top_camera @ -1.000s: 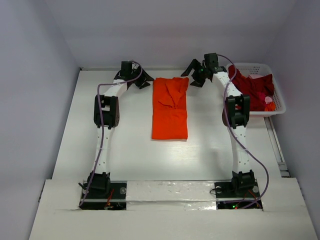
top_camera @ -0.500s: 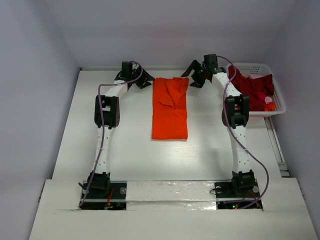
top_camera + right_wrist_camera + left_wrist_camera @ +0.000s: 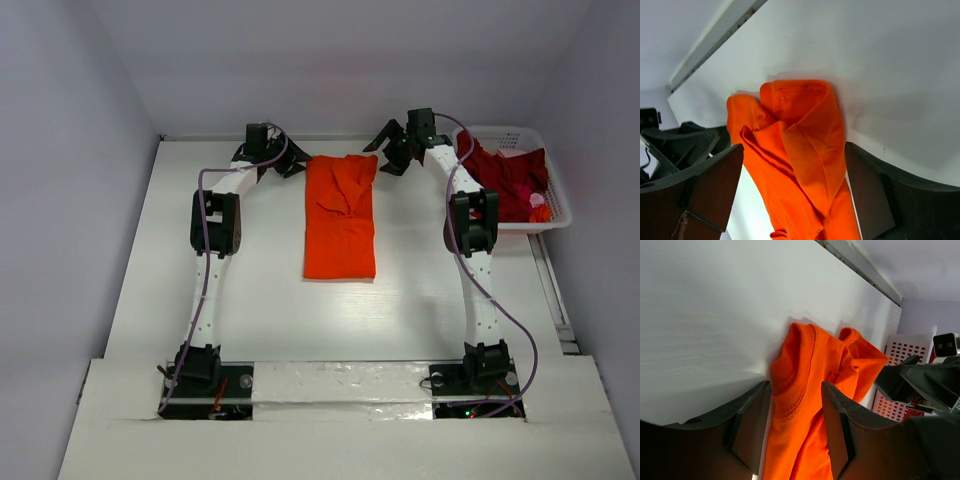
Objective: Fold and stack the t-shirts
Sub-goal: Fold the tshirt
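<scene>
Orange t-shirt [image 3: 340, 225], folded into a long strip, lies unmoved at the centre of the white table [image 3: 250, 290]. Left gripper [image 3: 794, 387], fingers partly spread and holding nothing, has edged right toward the shirt's upper-left corner. Right gripper [image 3: 792, 150], spread wide over the upper-right corner, has narrowed slightly. Crimson t-shirts [image 3: 505, 180] sit heaped in the white basket [image 3: 556, 190], upper right.

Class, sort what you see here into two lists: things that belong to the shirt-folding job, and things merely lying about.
Belongs to the job: orange t-shirt, on the table; crimson t-shirts, heaped in the white basket.
Merely there: the white basket and the table themselves.
</scene>
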Available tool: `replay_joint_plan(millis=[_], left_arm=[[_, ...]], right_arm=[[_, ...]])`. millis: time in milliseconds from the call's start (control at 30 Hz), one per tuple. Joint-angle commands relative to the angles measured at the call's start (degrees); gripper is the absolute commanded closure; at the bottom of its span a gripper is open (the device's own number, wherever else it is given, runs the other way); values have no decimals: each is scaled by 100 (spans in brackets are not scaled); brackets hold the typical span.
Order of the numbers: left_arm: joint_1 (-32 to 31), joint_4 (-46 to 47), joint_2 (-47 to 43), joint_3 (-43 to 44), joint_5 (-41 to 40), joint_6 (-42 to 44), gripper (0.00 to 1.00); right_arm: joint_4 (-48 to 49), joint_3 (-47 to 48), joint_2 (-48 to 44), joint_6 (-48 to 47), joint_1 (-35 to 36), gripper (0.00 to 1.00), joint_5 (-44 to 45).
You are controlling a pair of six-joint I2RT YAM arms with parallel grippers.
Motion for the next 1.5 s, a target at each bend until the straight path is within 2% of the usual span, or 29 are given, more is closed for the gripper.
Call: replay_joint_plan(millis=[0,267,500,767,867,1000,1167,1367,1467], left_arm=[[-28,-8,34,-188,4,58,56],[-28,133,7,-277,4,14,56],[-28,150,7,-259,39,-3,56],[-28,124,-19,-198,48,-21,56],[-28,124,-46,-172,56,-21,56],[-28,89,-46,-136,74,-21,56],[-28,71,-98,-198,65,-3,56],[-28,115,-142,-277,83,-21,56],[-28,115,-151,-268,83,-21,56]], right_arm=[[65,49,56,281,-16,14,299],[29,128,100,439,-16,16,414],[-15,172,117,448,-16,37,432],[-24,190,126,448,-16,49,370],[-23,181,135,448,-16,49,309],[-50,181,135,457,37,42,300],[-155,312,205,518,89,41,326],[-164,357,249,633,89,52,230],[-155,348,249,615,89,53,221]])
